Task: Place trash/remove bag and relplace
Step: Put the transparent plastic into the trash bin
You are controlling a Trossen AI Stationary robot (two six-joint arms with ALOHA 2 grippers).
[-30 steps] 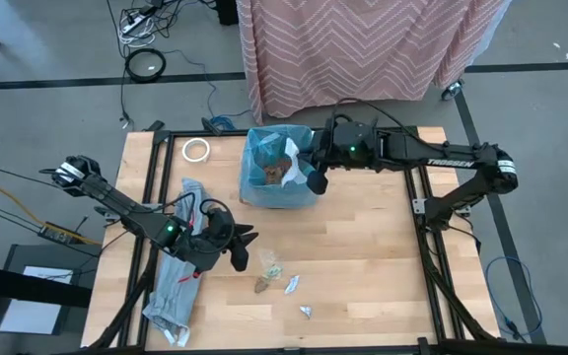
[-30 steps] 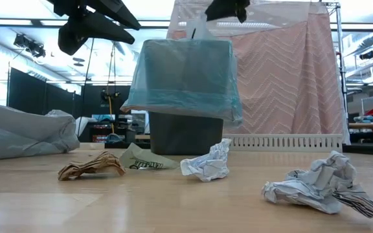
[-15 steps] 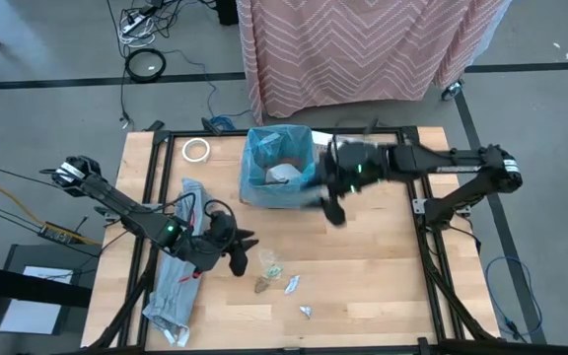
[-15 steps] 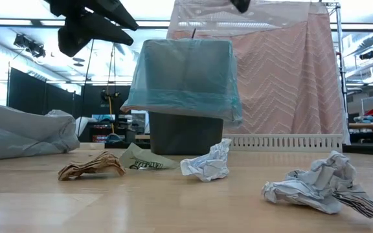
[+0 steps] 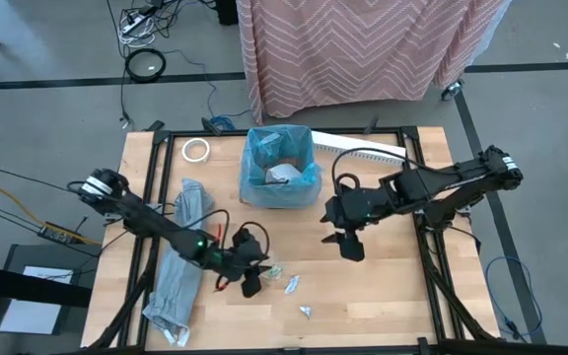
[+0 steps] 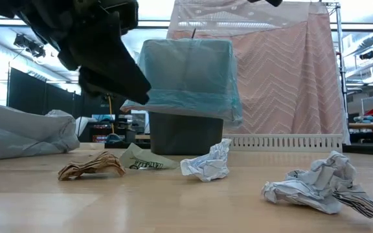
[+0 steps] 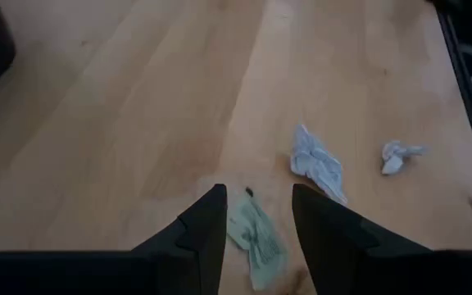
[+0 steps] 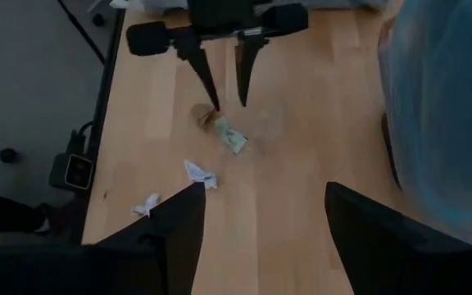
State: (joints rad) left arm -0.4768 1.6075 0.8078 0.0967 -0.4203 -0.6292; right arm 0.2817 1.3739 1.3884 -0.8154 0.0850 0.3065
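Blue crinkly translucent bag (image 5: 280, 170) over the dark bin (image 6: 185, 133), edges draped.

Even, bright overhead light fills the scene; from above, the counter (image 5: 383, 286) shows pale wood with only soft, short shadows under the arms. In the low view, ceiling lights and far windows glare white, and the left end effector (image 6: 118, 71) hangs as a dark, blurred silhouette against them. Near scraps there are sharp, the far room softer. In the left wrist view the fingers (image 7: 207, 229) are dim and the wood slightly soft. The blue bag (image 8: 445, 115) looks hazy in the right wrist view.
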